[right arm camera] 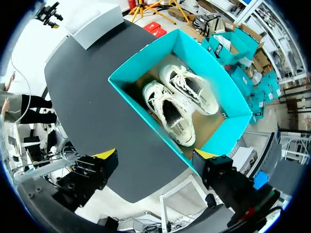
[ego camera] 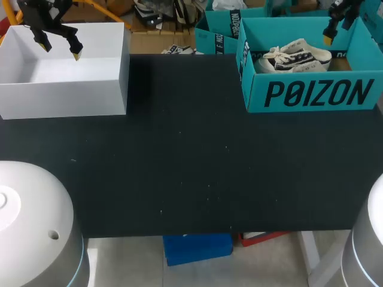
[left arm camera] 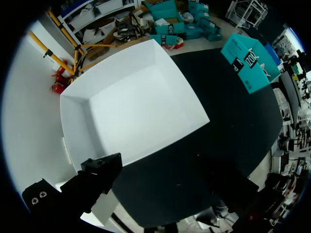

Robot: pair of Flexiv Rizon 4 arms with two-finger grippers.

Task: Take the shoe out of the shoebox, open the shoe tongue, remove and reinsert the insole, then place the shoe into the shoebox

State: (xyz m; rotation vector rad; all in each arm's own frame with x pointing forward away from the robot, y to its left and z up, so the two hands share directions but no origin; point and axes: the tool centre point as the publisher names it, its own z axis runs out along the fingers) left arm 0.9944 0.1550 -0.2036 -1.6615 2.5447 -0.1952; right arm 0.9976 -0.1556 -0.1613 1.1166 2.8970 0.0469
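A teal shoebox (ego camera: 311, 92) stands at the table's back right, also seen in the left wrist view as the teal shoebox (left arm camera: 248, 60) far off. Two white lace-up shoes lie inside it, side by side: one shoe (right arm camera: 171, 114) nearer the box's middle, the other shoe (right arm camera: 193, 90) along the far wall. My right gripper (right arm camera: 155, 155) hangs open above the box's near wall, nothing between its fingers; in the head view the right gripper (ego camera: 335, 30) is over the box's back right. My left gripper (ego camera: 60, 51) hovers open and empty over a white box (ego camera: 66, 75).
The white box (left arm camera: 136, 102) is open-topped and empty, at the table's back left. A black table top (ego camera: 197, 167) spreads between the two boxes and toward the front edge. More teal boxes sit behind the table.
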